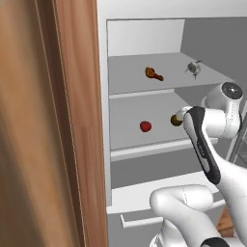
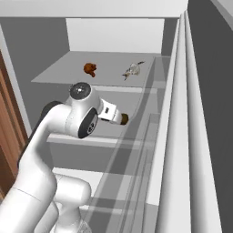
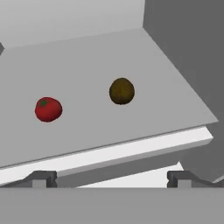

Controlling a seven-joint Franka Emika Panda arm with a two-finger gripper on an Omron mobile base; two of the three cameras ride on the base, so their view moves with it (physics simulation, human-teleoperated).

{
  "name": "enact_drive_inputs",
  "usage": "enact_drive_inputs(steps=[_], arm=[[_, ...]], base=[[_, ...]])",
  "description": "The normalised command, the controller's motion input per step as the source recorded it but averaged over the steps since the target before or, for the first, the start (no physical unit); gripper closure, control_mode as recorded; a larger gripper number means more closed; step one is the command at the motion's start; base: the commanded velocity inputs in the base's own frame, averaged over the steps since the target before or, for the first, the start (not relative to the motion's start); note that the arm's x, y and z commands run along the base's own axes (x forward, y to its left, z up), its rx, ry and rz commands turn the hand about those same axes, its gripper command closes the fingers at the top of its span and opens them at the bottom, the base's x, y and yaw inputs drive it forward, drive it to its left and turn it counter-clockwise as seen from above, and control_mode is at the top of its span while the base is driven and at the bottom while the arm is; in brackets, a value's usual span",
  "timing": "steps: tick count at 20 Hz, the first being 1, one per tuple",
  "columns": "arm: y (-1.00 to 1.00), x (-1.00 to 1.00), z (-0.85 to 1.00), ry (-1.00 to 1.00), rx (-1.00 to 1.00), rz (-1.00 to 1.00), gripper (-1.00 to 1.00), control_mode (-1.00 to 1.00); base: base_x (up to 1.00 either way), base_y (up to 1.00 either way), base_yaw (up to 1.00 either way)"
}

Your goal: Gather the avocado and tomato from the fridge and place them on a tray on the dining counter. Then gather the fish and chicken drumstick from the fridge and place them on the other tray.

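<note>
The fridge stands open with two grey shelves. On the lower shelf lie a red tomato and, to its right, a brown-green avocado. The upper shelf holds a brown chicken drumstick and a grey fish. My gripper is open and empty, in front of the lower shelf's front edge and pointed at the avocado, well short of it. The trays and the dining counter are out of view.
A tall wooden cabinet panel borders the fridge on the left. The open fridge door runs along the right, close to my arm. Below the shelves sits the lower drawer with its horizontal bar.
</note>
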Motion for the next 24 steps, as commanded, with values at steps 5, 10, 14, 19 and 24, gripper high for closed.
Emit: enact_drive_inputs(steps=[5,10,14,19,24], arm=[[-0.04,0.41,-0.22,-0.01,0.0,0.03,-1.0,-1.0],[-0.05,0.44,-0.23,0.0,0.0,0.04,-1.0,-1.0],[-0.11,0.44,-0.12,-0.02,0.0,0.02,-1.0,-1.0],[-0.23,0.47,-0.14,0.0,0.0,0.0,-1.0,-1.0],[-0.07,0.5,-0.26,0.0,0.0,0.0,-1.0,-1.0]], base=[[0.0,0.0,0.0],[0.0,0.0,0.0],[0.0,0.0,0.0],[0.0,0.0,0.0],[0.0,0.0,0.0]])
